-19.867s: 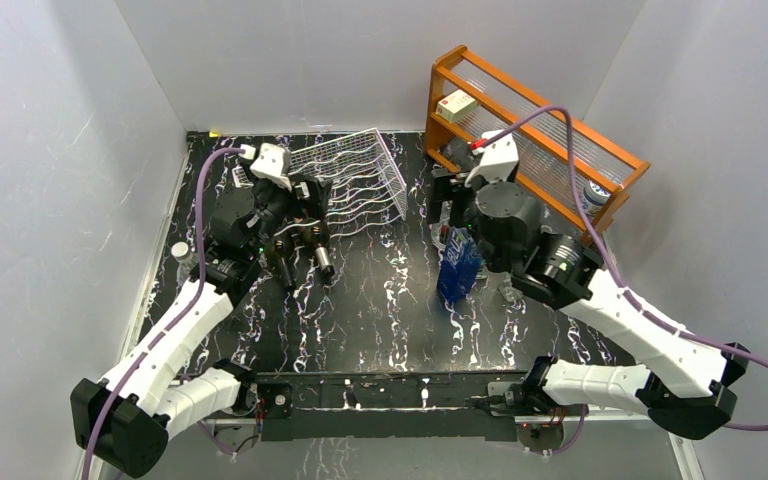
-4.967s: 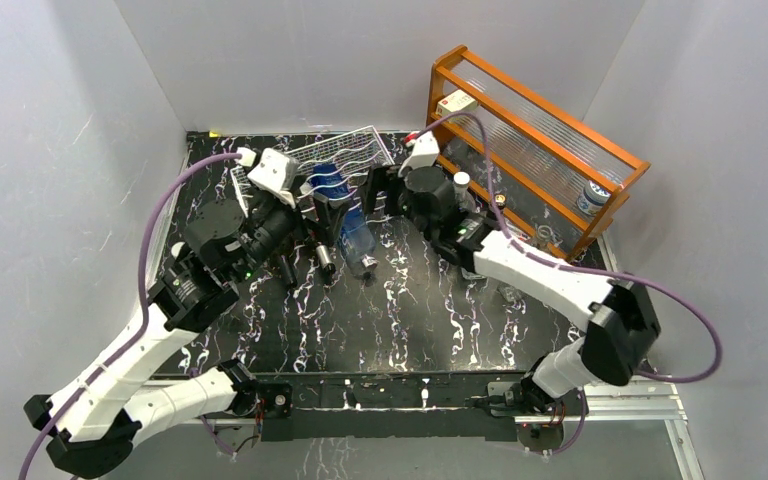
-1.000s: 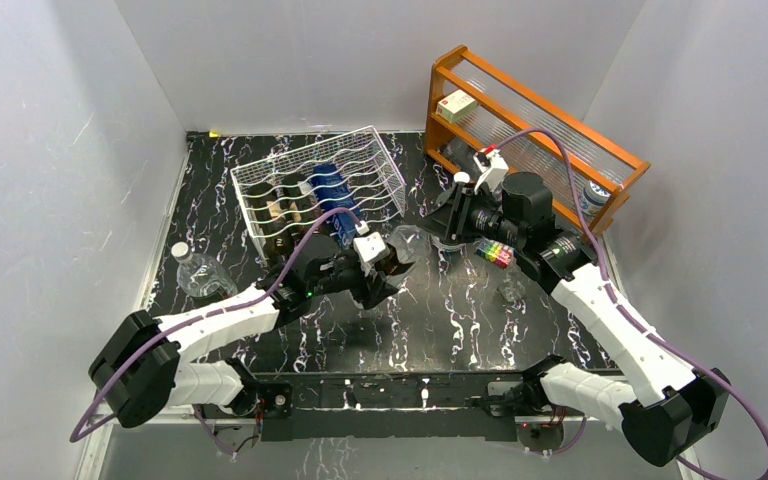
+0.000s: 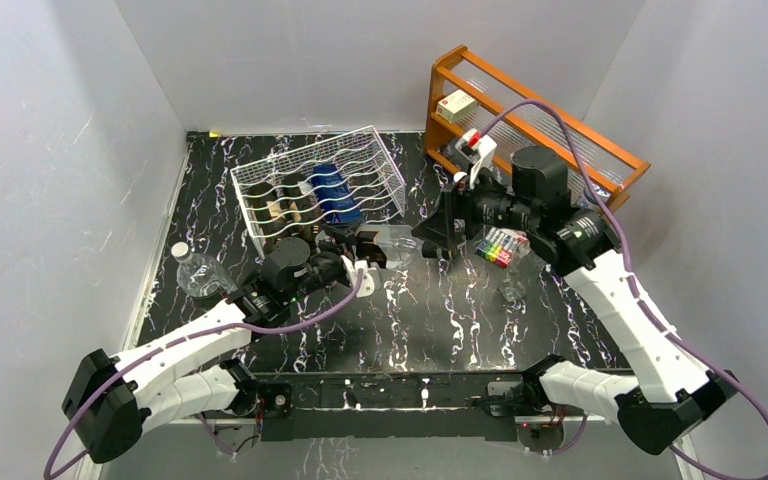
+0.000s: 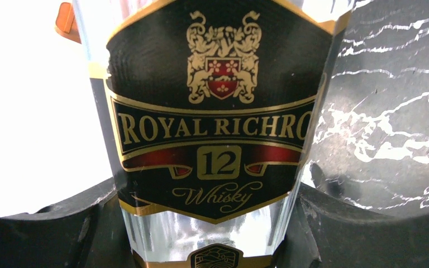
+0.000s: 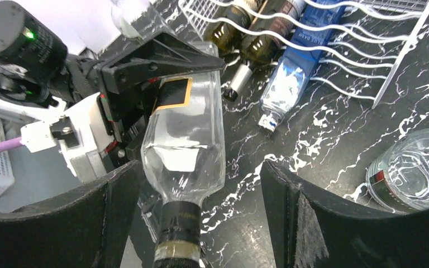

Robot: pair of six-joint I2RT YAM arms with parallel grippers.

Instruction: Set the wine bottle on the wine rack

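Note:
The wine bottle (image 4: 392,241) is clear glass with a black and gold whisky label (image 5: 212,111) and lies nearly level above the table. My left gripper (image 4: 362,247) is shut on its body, one finger on each side of the label (image 5: 209,223). My right gripper (image 6: 198,173) is open, its fingers standing wide on both sides of the bottle's dark neck (image 6: 180,229) without touching it. The white wire wine rack (image 4: 260,195) stands behind at the left, with a blue bottle (image 6: 296,72) and dark bottles (image 6: 268,28) lying in it.
An orange wooden shelf (image 4: 560,130) stands at the back right behind the right arm. A plastic water bottle (image 4: 195,270) lies at the left edge. A small multicoloured item (image 4: 500,245) and a clear glass jar (image 6: 419,167) sit on the table under the right arm.
My right gripper has opened and let go of the bottle's neck. The left arm has moved forward from the rack and closed its gripper on the bottle.

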